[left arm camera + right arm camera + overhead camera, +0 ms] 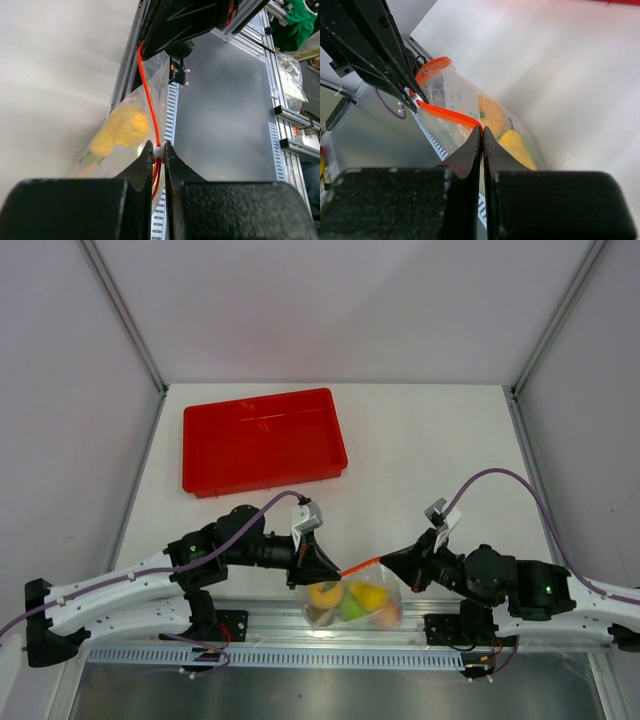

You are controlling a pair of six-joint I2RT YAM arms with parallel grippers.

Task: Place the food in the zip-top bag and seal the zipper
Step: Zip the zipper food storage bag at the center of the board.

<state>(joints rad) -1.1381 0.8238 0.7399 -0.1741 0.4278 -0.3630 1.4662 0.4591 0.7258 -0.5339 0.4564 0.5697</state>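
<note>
I have both pincers clenched on the zipper (358, 566), the left gripper (158, 151) on its slider at 9 o'clock and the right gripper (482, 131) at 3. The bag (452, 92) sags between them at the 6 o'clock edge of the table (430, 460), with the food (352, 602) inside. I judge it light, floppy and slick, so the stiffer strip is the sure hold. The tray (262, 440) sits at 11 o'clock.

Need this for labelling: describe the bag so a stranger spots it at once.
At the near edge of the white table, between the two arms, the left gripper and right gripper pinch a small bag by its mouth. It is clear and crinkly, with an orange-red strip and toy fruit inside, unlike the bigger red tray behind.
</note>
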